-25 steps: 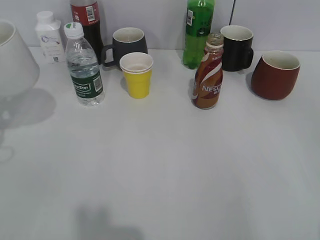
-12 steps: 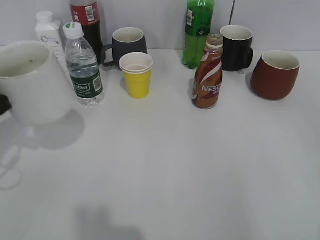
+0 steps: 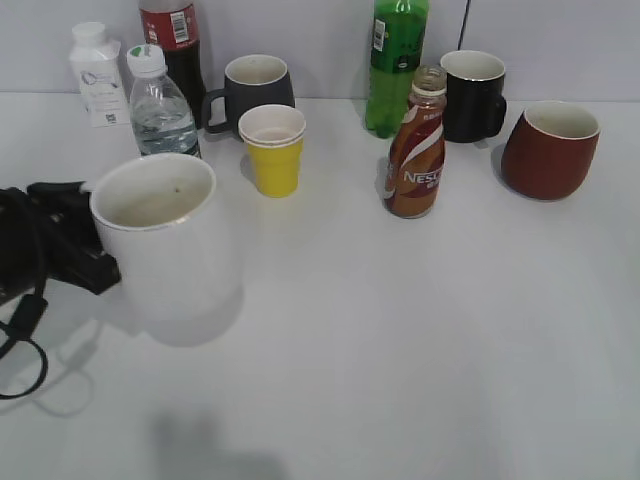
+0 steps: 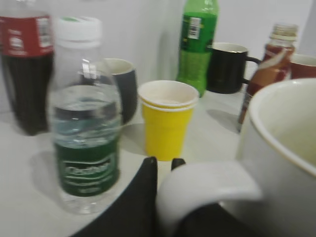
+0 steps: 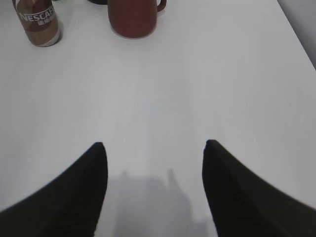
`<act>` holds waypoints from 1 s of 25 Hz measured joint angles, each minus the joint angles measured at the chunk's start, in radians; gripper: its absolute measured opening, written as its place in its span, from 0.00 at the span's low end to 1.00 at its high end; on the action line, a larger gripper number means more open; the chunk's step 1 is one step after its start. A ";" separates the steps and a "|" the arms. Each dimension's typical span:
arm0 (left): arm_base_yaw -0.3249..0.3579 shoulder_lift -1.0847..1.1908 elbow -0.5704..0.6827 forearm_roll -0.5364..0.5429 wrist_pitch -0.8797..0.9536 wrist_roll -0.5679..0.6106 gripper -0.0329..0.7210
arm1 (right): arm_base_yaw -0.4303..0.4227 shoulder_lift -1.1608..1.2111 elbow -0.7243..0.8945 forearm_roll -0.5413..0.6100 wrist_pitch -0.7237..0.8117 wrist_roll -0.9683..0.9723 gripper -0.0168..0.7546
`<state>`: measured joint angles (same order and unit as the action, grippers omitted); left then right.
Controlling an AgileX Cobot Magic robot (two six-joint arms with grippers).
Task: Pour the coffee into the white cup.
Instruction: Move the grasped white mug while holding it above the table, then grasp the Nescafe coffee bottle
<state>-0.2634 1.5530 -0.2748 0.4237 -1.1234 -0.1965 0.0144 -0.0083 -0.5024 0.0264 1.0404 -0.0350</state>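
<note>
We see a smooth, matte white tabletop filling most of the exterior view, meeting a plain pale grey wall along its far edge. Soft, even light leaves faint grey shadows on the surface.

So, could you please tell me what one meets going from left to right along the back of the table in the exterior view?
Small white capped bottle → dark cola bottle → dark grey mug → tall green bottle → black mug → brown-red mug.
</note>
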 joint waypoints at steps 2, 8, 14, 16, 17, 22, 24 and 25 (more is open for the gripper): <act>-0.020 0.036 -0.002 -0.004 -0.022 0.014 0.12 | 0.000 0.000 0.000 0.000 0.000 0.000 0.64; -0.061 0.072 -0.034 -0.008 -0.028 0.024 0.12 | 0.000 0.000 0.000 0.000 0.000 0.000 0.64; -0.066 0.072 -0.043 -0.010 -0.036 0.027 0.12 | 0.000 0.000 -0.002 0.000 -0.002 0.000 0.64; -0.066 0.072 -0.043 -0.012 -0.036 0.027 0.12 | 0.000 0.003 -0.011 0.001 -0.032 0.000 0.64; -0.066 0.072 -0.043 -0.012 -0.036 0.027 0.12 | 0.000 0.010 -0.016 0.004 -0.076 0.000 0.64; -0.067 0.072 -0.043 -0.014 -0.036 0.028 0.12 | 0.000 0.091 -0.020 0.047 -0.363 0.000 0.64; -0.067 0.072 -0.043 -0.014 -0.036 0.028 0.12 | 0.000 0.137 -0.013 0.049 -0.467 0.000 0.64; -0.067 0.072 -0.043 -0.014 -0.036 0.028 0.12 | 0.000 0.165 -0.005 0.050 -0.523 0.000 0.64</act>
<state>-0.3303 1.6248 -0.3176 0.4096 -1.1591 -0.1685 0.0144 0.1563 -0.5076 0.0768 0.5169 -0.0350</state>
